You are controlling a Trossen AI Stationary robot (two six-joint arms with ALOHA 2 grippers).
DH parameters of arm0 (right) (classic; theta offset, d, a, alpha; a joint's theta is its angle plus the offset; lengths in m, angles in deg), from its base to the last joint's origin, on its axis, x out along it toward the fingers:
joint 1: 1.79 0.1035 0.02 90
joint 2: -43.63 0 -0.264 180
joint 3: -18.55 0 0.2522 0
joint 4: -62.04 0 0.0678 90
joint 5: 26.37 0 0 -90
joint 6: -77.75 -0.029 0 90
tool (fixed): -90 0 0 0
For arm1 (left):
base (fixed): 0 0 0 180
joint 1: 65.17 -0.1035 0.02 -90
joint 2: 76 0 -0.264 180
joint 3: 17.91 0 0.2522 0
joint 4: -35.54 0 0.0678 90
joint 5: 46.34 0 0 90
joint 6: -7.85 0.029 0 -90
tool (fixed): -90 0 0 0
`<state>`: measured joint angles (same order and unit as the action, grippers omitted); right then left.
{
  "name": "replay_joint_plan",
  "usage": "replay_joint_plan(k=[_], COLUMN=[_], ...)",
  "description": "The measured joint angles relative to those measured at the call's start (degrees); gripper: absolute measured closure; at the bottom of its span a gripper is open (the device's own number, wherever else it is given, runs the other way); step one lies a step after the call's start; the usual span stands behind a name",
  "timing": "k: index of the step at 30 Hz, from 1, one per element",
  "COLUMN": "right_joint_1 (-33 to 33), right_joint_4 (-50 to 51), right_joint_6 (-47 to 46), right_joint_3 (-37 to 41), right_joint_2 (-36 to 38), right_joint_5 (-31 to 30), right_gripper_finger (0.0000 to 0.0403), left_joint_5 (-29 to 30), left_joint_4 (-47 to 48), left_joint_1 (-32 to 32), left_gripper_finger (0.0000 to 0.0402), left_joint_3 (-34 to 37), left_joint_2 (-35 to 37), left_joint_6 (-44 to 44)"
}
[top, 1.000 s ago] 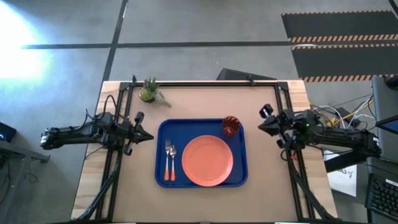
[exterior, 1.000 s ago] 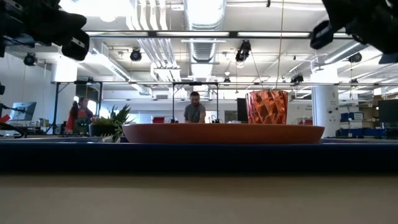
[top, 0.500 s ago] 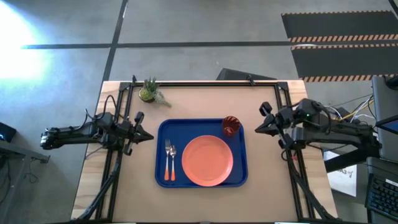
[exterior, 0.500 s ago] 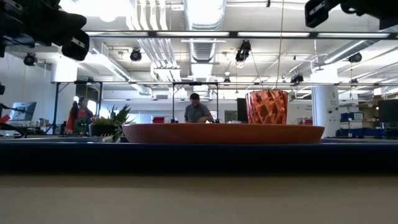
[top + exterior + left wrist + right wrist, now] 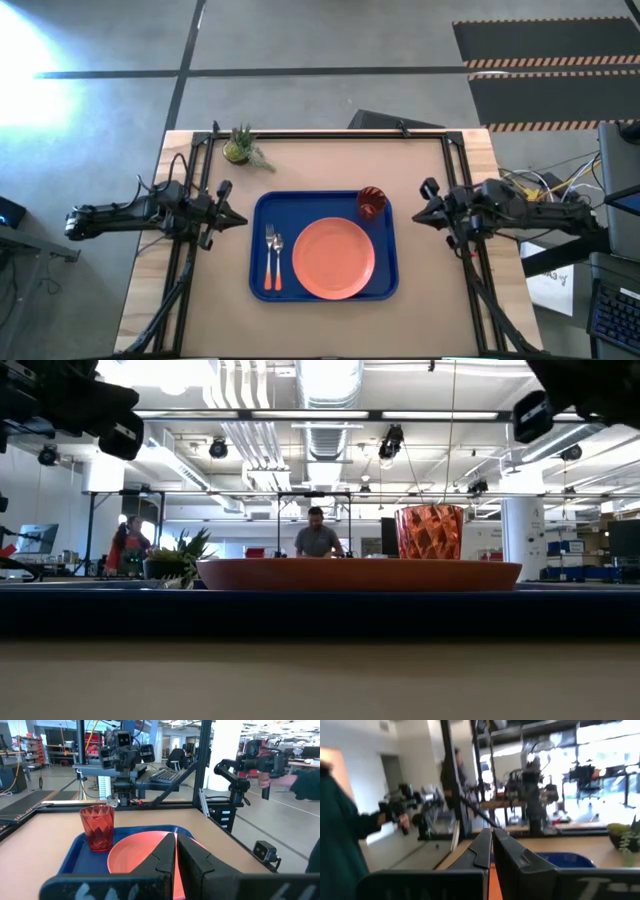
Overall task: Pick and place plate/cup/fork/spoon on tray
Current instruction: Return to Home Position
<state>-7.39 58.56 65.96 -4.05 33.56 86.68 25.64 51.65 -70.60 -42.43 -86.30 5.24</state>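
Note:
The blue tray (image 5: pixel 262 207) lies mid-table. On it rest the salmon-pink plate (image 5: pixel 333 258), the dark red cup (image 5: pixel 371 202) at its far right corner, and the fork (image 5: pixel 269 258) and spoon (image 5: pixel 278 256) side by side at its left, orange handles toward the near edge. My left gripper (image 5: pixel 243 219) hovers shut just left of the tray, pointing level at it. My right gripper (image 5: pixel 416 215) hovers shut right of the tray, fingertips toward the cup. Neither holds anything. In the left wrist view the cup (image 5: pixel 97 827) and plate (image 5: pixel 135 857) show beyond the shut fingers (image 5: pixel 176 851).
A small green potted plant (image 5: pixel 240 147) stands at the table's far left. Black frame rails run along the table's left, right and far edges. Bare tabletop lies near and far of the tray. People show in the room behind, one holding a hand-held gripper (image 5: pixel 260 762).
My right gripper has swung a little: first in toward the tray, then back toward the right edge, ending slightly nearer than before. It stays shut. The tray and its things have not moved.

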Motion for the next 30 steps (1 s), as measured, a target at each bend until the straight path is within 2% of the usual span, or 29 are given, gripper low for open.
replay_joint_plan(k=[4, 7, 20, 30], right_joint_1=[-0.01, 0.01, -0.02, -0.02], right_joint_4=[0.48, 0.09, 10.93, 13.84], right_joint_6=[-4.12, -7.01, -10.15, -8.29], right_joint_3=[4.95, 7.81, 8.06, 8.06], right_joint_2=[6.3, 9.95, 9.2, 9.18], right_joint_5=[-3.5, -3.72, -6.61, -7.24], right_gripper_finger=[0.0394, 0.0394, 0.0394, 0.0394], left_joint_5=[0.0, 0.0, 0.01, 0.02], left_joint_4=[0.0, 0.0, -0.17, -0.14], left_joint_1=[-0.02, 0.0, -0.01, 0.0], left_gripper_finger=[0.0402, 0.0402, 0.0402, 0.0402], left_joint_3=[0.0, -0.01, 0.0, 0.0], left_joint_2=[0.0, 0.0, -0.02, -0.04], left_joint_6=[0.0, 0.0, 0.0, 0.0])
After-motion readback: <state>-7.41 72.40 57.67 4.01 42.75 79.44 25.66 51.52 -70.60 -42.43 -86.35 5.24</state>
